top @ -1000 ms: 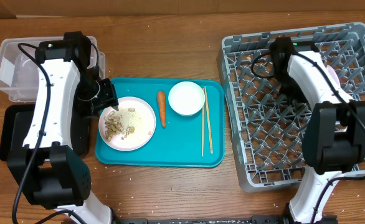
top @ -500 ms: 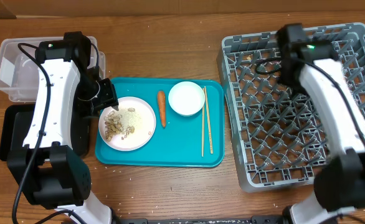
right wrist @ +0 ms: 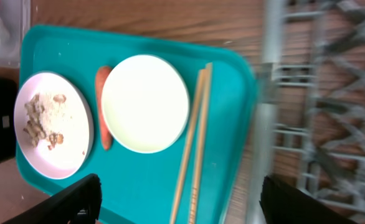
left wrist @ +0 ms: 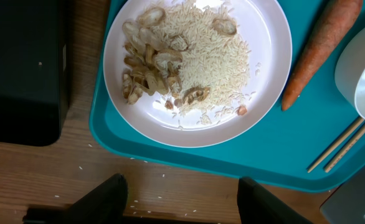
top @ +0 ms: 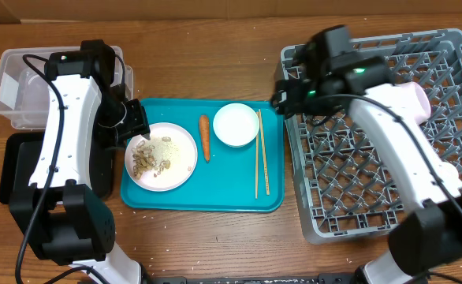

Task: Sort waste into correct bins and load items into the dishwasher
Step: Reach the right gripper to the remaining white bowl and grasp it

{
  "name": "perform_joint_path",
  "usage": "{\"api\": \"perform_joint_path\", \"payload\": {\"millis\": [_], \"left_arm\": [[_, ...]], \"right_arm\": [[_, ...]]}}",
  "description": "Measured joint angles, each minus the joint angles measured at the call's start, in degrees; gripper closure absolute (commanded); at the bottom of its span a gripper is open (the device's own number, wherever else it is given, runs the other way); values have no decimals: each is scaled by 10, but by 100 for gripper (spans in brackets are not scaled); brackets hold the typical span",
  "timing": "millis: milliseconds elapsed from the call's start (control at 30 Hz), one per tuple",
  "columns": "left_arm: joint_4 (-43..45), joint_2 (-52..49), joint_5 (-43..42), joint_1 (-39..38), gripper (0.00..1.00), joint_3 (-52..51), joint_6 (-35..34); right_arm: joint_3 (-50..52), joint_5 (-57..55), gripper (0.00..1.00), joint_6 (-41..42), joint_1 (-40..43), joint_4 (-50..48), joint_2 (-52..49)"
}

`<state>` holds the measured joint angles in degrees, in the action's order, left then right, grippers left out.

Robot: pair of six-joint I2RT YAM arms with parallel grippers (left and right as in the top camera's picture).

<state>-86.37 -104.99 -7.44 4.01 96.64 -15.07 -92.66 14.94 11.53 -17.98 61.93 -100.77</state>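
the chopsticks [top: 261,154], right of centre on the teal tray [top: 215,189], look light, stiff and easy to roll, so pinch both together at mid-length; the right gripper [right wrist: 179,202] and left gripper [left wrist: 182,202] have fingers apart, empty.

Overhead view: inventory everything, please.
table: 1, wood-brown, under everything
serving tray: 1, teal, centre
plate: 1, white, tray's left
food scraps: 1 pile, beige, on plate
carrot: 1, orange, between plate and bowl
bowl: 1, white, tray's top
chopsticks: 2, light wood, right of bowl
dish rack: 1, grey, right
pink bowl: 1, pale pink, in rack
tub: 1, clear, top left
black tray: 1, black, bottom left
left claw: 1, black, open beside plate
right claw: 1, black, open over rack's left rim
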Motion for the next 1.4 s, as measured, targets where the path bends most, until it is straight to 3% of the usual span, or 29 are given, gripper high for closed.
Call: {"api": "perform_joint_path", "payload": {"millis": [367,633,700,1133,1400], "left_arm": [[0,0,0,0,41,0,0],[0,0,0,0,41,0,0],[0,0,0,0,41,0,0],[2,0,0,0,41,0,0],[1,0,0,0,41,0,0]], "right_arm": [[0,-66,22,69,-72,-39,-111],[0,-77,30,103,-77,-69,-177],[0,-78,36,107,-85,-75,-190],[1,-79,96,119,-99,-94,-201],[0,-80,96,127,-99,-87,-201]]}}
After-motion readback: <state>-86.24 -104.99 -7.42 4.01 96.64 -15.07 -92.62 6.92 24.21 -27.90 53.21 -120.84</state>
